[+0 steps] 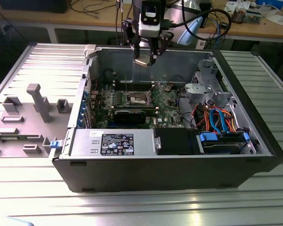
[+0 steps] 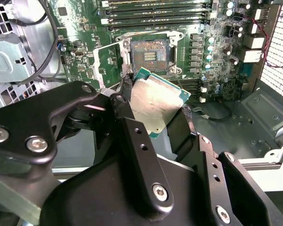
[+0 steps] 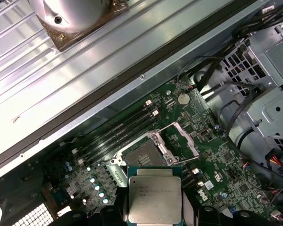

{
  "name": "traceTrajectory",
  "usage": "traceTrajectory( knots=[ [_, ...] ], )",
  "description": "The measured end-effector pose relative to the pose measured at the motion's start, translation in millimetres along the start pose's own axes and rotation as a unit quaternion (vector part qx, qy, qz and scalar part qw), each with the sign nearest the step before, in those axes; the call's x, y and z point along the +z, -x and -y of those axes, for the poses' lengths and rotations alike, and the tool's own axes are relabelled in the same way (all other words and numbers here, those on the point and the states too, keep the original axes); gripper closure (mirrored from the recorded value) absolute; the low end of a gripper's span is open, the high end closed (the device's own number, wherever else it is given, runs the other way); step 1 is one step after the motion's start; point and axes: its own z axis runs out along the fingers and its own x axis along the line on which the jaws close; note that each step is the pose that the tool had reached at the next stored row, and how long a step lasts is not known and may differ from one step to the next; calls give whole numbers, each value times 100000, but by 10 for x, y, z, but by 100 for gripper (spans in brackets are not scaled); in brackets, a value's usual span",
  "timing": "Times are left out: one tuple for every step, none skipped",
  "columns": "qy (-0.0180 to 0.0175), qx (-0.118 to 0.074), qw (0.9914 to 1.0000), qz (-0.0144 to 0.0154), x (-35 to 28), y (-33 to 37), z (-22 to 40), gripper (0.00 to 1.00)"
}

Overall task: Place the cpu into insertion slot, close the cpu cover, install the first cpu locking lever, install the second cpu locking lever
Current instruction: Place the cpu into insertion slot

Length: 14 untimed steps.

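In the exterior view my gripper (image 1: pixel 145 58) hangs above the open computer case, shut on the cpu (image 1: pixel 142 61). Both wrist views show the cpu (image 2: pixel 155 101) (image 3: pixel 154 195) as a flat square chip with a silver-grey top, pinched by its edges between my black fingers (image 2: pixel 126 92). The insertion slot (image 1: pixel 137 98) (image 2: pixel 149 52) (image 3: pixel 140 153) lies below on the green board, its dark centre bare. The cpu cover (image 3: pixel 181 140) (image 2: pixel 105 66) is swung up beside the slot. The chip is well above the slot and touches nothing else.
A long black graphics card (image 1: pixel 132 114) lies just in front of the slot, and memory slots (image 2: pixel 155 9) run behind it. A metal drive cage (image 1: pixel 205 89) and coloured cables (image 1: pixel 217 117) fill the case toward the exterior view's right. A grey plastic panel (image 1: pixel 28 113) lies outside.
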Motion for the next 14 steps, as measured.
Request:
traceTrajectory(
  knots=[
    [2,220,100000,6,0,0,0,45],
    [10,705,99998,18,0,0,0,45],
    [32,1833,99983,47,3,0,0,45],
    [47,2557,99967,62,5,0,0,45],
    [55,3095,99952,78,7,0,0,45],
    [74,4106,99916,101,10,0,0,45],
    [82,4998,99875,125,11,0,0,45],
    [89,5083,99871,128,12,0,0,45],
    [91,5088,99870,128,12,0,0,45],
    [91,5089,99870,129,12,0,0,45],
    [92,5093,99870,127,12,0,0,45],
    [92,5094,99870,127,12,0,0,45],
    [89,5095,99870,129,11,0,0,45],
    [91,5117,99869,129,12,0,0,45]
  ],
)
